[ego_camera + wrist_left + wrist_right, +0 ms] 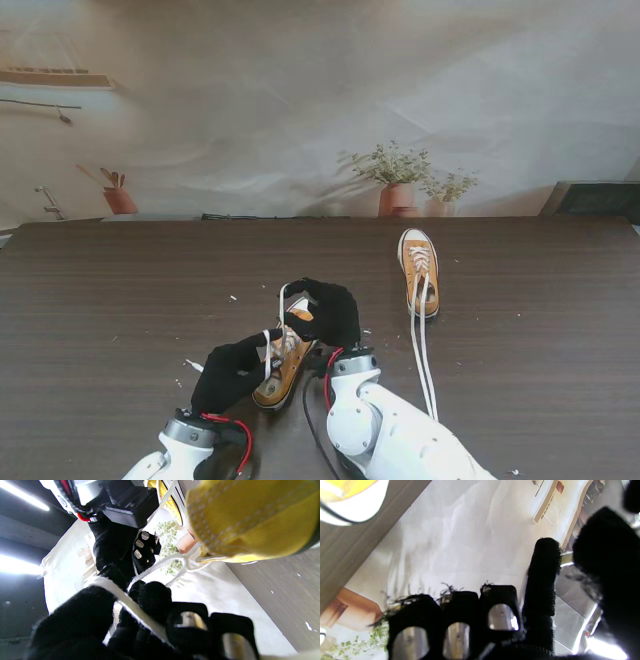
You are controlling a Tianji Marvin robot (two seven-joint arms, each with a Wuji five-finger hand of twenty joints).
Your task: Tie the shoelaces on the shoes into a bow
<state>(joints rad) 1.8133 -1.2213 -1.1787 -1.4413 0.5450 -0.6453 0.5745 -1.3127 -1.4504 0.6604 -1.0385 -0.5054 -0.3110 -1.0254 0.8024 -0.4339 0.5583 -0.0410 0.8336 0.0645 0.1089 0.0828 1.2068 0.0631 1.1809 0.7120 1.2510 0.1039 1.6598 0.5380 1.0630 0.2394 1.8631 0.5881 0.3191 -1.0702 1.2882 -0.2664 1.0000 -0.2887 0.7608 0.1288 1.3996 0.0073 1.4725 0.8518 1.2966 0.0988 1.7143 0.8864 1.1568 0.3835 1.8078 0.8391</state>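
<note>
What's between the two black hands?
The near shoe and a stretch of its white lace, seen from the stand view, between left hand and right hand.

No readable text, labels, brands or numbers appear in any view.

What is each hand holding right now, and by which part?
The left hand pinches a white lace of the near shoe along its free length. The right hand appears to grip the other lace, though that hold is obscured.
</note>
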